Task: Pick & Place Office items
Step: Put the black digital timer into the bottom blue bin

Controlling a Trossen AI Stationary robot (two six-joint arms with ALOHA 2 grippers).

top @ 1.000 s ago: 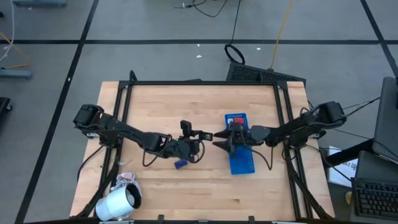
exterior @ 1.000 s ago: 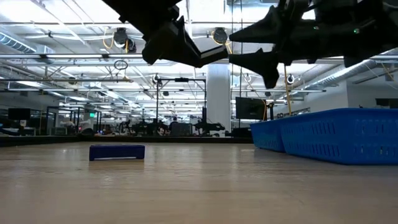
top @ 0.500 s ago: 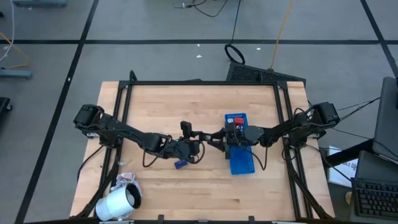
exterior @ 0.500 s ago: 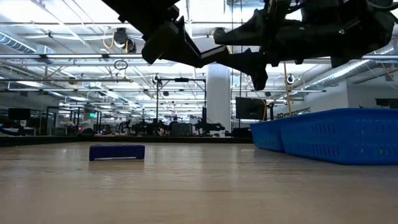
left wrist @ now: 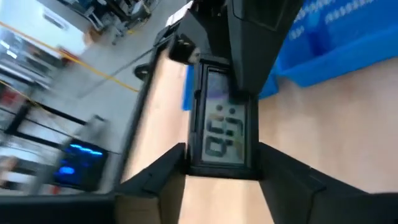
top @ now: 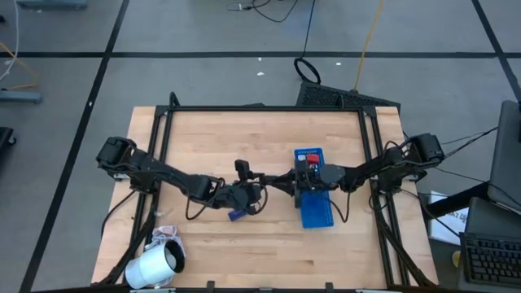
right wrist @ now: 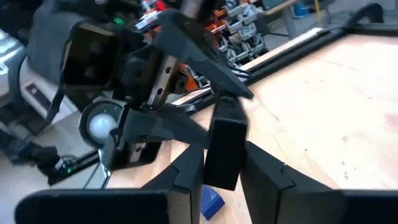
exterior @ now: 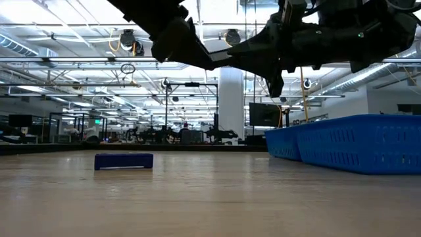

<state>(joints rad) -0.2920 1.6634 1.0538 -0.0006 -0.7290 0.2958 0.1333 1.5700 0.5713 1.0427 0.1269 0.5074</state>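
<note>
A small black device with a grey number display (left wrist: 224, 134) hangs in the air over the table's middle, held between both grippers. My left gripper (top: 256, 185) is shut on one end of it. My right gripper (top: 281, 181) is shut on the other end (right wrist: 225, 146). In the low view the two grippers (exterior: 197, 56) (exterior: 243, 52) meet well above the table. A dark blue block (top: 236, 216) lies flat on the wood beneath the left gripper, and also shows in the low view (exterior: 123, 160). My left gripper pinches the device's two narrow sides (left wrist: 194, 163) between its fingers, at the end toward the table's left. The fingers come level from the left and lie along the device. The device is lifted clear, its display facing up. My right gripper pinches the device's opposite end (right wrist: 217, 174) between its two fingers, coming level from the table's right. One finger (left wrist: 258, 50) lies over the display face's far part. The device lies roughly level between the two grippers, clear of the table.
The long blue compartment tray (top: 316, 203) stands just right of the grippers, under the right arm, with small pieces at its far end. A big white roll (top: 155, 267) lies at the near left corner. Bare wood spreads across the near and far middle.
My right gripper has moved toward the table's left, up to the left gripper, and has shut on the free end of the black device. The device and the blue block have stayed where they were.
</note>
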